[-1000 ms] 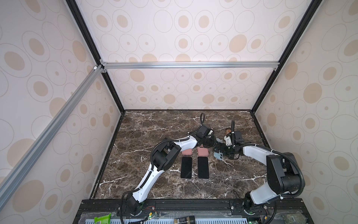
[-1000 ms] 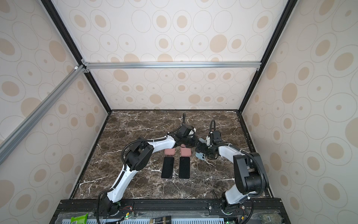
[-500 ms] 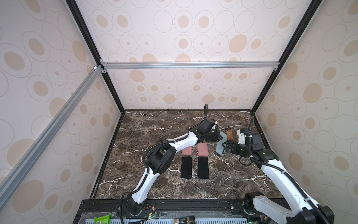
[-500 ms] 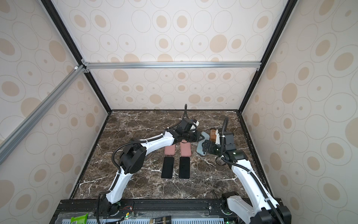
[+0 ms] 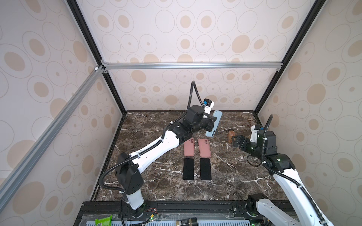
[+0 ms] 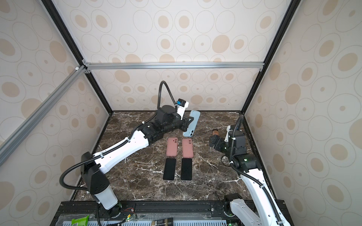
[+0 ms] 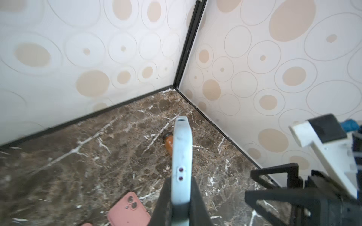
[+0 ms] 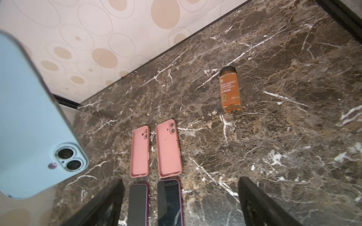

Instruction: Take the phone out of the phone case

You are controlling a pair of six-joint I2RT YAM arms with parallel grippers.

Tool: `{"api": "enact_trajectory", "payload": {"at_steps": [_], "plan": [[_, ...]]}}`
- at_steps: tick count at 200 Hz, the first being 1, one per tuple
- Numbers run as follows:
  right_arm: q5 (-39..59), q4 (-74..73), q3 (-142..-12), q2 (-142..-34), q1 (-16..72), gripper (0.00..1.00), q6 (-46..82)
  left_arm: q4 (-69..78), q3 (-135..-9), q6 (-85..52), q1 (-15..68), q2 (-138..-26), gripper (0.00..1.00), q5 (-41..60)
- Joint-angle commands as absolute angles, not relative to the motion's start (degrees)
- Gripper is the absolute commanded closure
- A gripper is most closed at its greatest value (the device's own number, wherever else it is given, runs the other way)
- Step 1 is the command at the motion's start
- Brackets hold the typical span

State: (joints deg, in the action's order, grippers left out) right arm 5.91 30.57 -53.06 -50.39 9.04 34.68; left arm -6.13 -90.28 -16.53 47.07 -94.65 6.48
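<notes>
My left gripper (image 5: 212, 123) is clamped on the blue-cased phone (image 5: 217, 117), holding it upright off the marble just above centre in both top views. Its back faces my right gripper (image 5: 236, 142), which is spread and empty at mid-right, probably ready to peel the case. Pink cases (image 5: 189, 147) and bare phones (image 5: 188, 169) lie below centre.

Polished brown marble tabletop (image 5: 235, 176), matt pink cases (image 5: 189, 146), glossy black phones (image 5: 188, 169)
</notes>
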Motion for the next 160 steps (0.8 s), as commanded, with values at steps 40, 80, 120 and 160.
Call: {"api": "enact_trajectory", "payload": {"at_steps": [40,80,120,160], "plan": [[15.27,24.43,-56.12,-53.32,10.89,0.09,52.83,18.89,-63.07,13.72,47.37,-72.95,1.0,8.82],[16.56,19.28,-56.6,-54.37,15.73,0.14,61.91,18.87,-56.28,26.96,47.37,-66.09,1.0,8.67],[17.62,14.52,-59.35,-56.57,23.91,0.17,67.31,14.05,-54.73,37.43,47.37,-64.69,1.0,11.11],[18.06,13.53,-61.47,-58.61,27.37,0.19,70.16,11.38,-55.39,43.34,47.52,-65.23,1.0,12.24]]}}
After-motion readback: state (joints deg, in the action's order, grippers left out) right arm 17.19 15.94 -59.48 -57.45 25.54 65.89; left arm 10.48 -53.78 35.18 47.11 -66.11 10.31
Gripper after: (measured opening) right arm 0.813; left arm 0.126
